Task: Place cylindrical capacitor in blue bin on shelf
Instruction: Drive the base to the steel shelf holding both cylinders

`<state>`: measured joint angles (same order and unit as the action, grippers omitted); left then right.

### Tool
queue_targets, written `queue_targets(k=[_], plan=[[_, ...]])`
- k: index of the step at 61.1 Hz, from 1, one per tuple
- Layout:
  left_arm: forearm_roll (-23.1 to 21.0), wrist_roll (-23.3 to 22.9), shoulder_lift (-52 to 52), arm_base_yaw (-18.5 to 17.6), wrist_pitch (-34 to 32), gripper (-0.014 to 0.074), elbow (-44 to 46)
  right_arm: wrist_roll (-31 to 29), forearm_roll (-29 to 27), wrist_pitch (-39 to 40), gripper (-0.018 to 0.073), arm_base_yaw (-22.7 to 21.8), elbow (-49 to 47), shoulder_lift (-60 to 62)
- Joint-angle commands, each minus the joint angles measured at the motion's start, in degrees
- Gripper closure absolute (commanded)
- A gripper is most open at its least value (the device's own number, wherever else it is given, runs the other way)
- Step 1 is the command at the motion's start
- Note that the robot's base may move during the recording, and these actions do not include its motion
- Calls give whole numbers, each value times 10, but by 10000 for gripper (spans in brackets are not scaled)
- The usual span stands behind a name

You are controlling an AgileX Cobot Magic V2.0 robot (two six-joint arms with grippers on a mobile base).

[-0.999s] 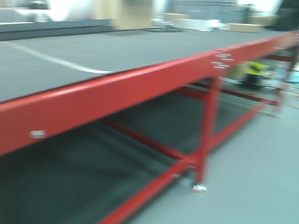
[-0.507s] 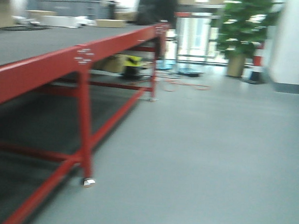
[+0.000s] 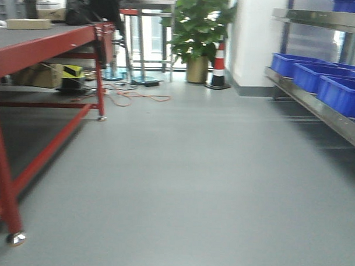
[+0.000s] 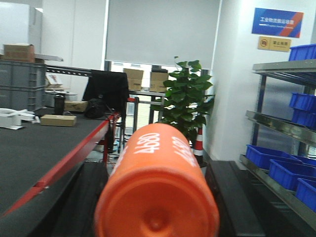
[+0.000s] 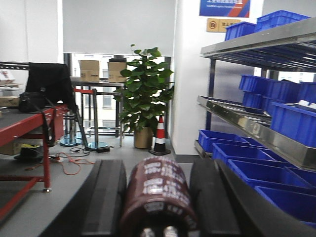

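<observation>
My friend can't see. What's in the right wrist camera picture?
A dark brown cylindrical capacitor sits clamped between two black gripper fingers, close to the camera. A steel shelf of blue bins runs along the picture's right; a potted plant and striped cone stand ahead.

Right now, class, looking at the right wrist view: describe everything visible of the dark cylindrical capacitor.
The cylindrical capacitor is a dark maroon cylinder with pale printed lettering on its sleeve, too blurred to read. It lies lengthwise, one end facing the camera with two small metal terminals. The right gripper clamps it, black fingers against both sides.
</observation>
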<state>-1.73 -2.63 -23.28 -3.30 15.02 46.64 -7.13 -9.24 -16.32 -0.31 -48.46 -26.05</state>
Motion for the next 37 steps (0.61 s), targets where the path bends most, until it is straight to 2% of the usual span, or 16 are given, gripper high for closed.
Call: queue_targets(k=[1,37], plan=[[0,-4,1,3,-10,708,0,-4,5,14,722,1,0,0],[0,-4,1,3,-10,708,0,-4,5,11,722,1,0,1]])
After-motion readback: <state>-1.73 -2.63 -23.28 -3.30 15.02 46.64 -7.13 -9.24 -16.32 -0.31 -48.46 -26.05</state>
